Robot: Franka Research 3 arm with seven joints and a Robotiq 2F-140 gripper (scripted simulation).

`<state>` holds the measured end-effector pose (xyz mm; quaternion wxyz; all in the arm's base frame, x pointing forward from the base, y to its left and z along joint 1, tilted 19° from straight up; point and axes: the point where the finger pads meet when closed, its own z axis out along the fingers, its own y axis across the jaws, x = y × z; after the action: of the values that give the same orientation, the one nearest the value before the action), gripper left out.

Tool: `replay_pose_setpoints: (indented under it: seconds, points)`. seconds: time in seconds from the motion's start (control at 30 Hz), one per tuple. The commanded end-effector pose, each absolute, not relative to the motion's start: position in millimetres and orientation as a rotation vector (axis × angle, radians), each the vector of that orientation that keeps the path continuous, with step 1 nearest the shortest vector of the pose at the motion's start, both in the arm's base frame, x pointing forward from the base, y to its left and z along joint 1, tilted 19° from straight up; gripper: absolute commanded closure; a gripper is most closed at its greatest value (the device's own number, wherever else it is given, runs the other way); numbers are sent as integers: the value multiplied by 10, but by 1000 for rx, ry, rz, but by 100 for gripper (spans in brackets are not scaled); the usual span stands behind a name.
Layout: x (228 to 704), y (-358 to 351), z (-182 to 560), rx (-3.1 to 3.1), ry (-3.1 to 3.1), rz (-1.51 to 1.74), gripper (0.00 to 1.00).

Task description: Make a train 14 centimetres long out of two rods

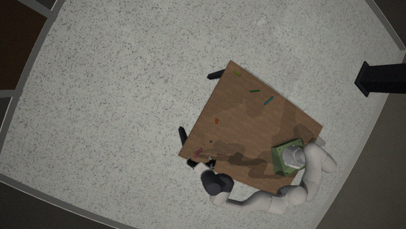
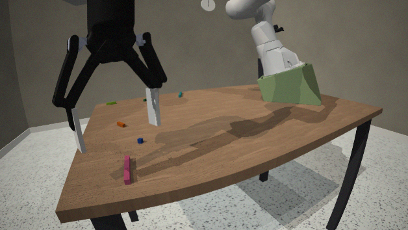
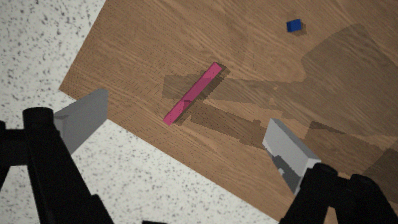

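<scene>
a wooden table (image 1: 284, 123) carries the arm's green base block (image 1: 280, 162) at one corner and six rods scattered well apart. counted by colour: one turquoise rod (image 1: 268, 100), one pink rod (image 3: 193, 93), one green rod (image 1: 254, 91), one lime rod (image 1: 236, 73), one orange rod (image 2: 121, 124) and one blue rod (image 2: 140, 140). none touches another, so no train has been started.

the gripper (image 2: 117, 136) hangs above the table's near corner, jaws spread fully and gripping nothing; in the wrist view the pink rod lies flat and diagonal between the two pale fingers, one of which stands out beyond the table edge.

judged from this, the step in hand is the approach for picking up the pink rod, which with the lime one would make fourteen; turquoise with orange would also serve. the next move seems to call for turning the wrist so the pads face the rod's long sides, centring over it, descending and closing, then carrying it across to the far corner where the lime rod lies.
</scene>
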<state>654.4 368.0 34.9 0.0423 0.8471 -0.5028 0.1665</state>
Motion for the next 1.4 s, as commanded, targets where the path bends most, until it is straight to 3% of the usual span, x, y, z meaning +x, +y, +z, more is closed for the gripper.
replay_pose_setpoints:
  seconds: [0.0, 1.37]
  points:
    - [6563, 3723, 351, 2695, -1307, 494, 0]
    - [6572, 3842, 327, 2779, -1065, 466, 0]
